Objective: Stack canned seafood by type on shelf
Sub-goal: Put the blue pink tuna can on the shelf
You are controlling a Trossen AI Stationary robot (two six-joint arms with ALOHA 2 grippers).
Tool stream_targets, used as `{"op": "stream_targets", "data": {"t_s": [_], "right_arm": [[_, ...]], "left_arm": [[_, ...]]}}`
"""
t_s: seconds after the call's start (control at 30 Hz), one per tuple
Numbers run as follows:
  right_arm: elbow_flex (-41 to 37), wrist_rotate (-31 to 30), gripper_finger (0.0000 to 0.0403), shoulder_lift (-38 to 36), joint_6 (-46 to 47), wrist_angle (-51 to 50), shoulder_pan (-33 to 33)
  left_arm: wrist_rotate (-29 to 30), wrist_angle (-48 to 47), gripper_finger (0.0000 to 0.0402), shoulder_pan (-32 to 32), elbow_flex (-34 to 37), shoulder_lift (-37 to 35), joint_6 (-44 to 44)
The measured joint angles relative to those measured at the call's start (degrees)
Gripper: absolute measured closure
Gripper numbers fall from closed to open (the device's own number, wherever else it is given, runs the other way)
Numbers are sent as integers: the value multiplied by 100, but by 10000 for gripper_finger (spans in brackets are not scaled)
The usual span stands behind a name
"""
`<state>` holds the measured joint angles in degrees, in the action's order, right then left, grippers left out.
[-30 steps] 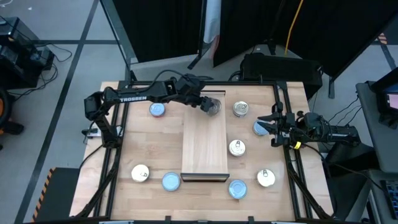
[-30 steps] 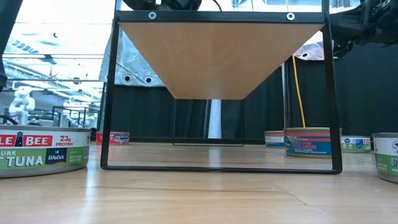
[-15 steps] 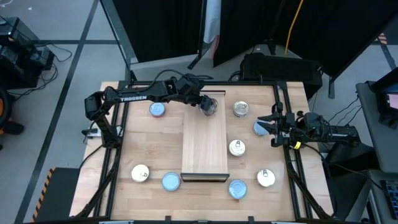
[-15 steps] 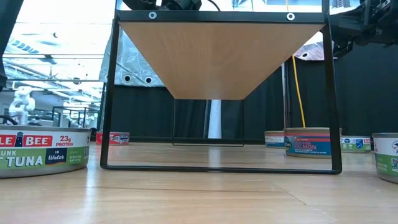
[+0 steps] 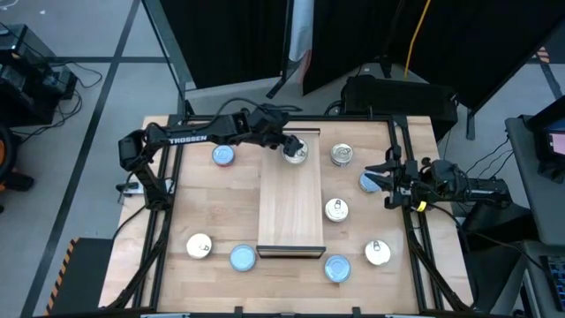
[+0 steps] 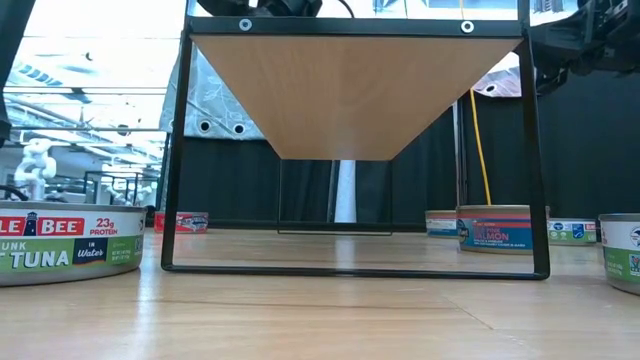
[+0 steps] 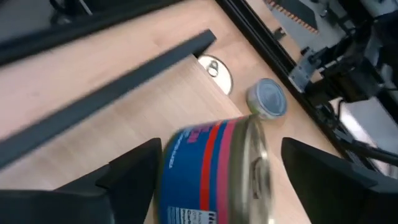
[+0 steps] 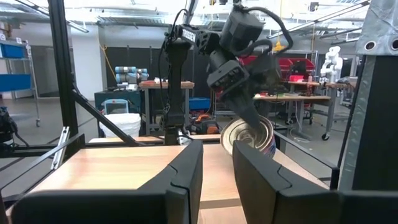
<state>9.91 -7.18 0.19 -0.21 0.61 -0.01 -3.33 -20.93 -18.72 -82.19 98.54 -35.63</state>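
The left gripper (image 5: 291, 148) reaches over the far end of the shelf (image 5: 290, 212), its fingers (image 7: 134, 171) spread wide on either side of a tilted can (image 7: 214, 171) with a blue, red and pink label; a gap shows between the can and one finger, so it is not clamped, though whether the can touches the board cannot be told. Left of this gripper a blue-topped can (image 5: 223, 156) sits on the table (image 5: 212, 203); just right of it is a silver pull-tab can (image 5: 341, 155). Nearer the front, a cream can (image 5: 199, 246) and a blue one (image 5: 243, 258) lie left of the shelf, with three more to its right (image 5: 336, 210) (image 5: 337, 268) (image 5: 378, 253). The right gripper (image 5: 387, 182) waits at the table's right edge, its fingers (image 8: 186, 171) nearly together and holding nothing, a blue can (image 5: 368, 182) directly beside it.
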Motion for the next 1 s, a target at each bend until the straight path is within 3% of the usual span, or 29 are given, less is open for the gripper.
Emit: {"op": "stream_targets", "data": {"t_s": [0.33, 0.47, 0.57, 0.7, 1.0], "right_arm": [[0, 0, 321, -2, 2, -43, 0], [0, -2, 321, -2, 127, -76, 0], [0, -3, 321, -2, 142, -120, 1], [0, -4, 321, -2, 120, -201, 0], [0, -15, 321, -2, 96, -220, 0]], "left_arm": [[304, -254, 58, 110, 0, -78, 214], [302, -627, 58, 284, 0, -265, 671], [863, -1112, 65, 529, 0, -607, 1067], [1719, -1525, 99, 863, -1, -1060, 1480], [2151, -1686, 225, 1588, 22, -728, 2688]]}}
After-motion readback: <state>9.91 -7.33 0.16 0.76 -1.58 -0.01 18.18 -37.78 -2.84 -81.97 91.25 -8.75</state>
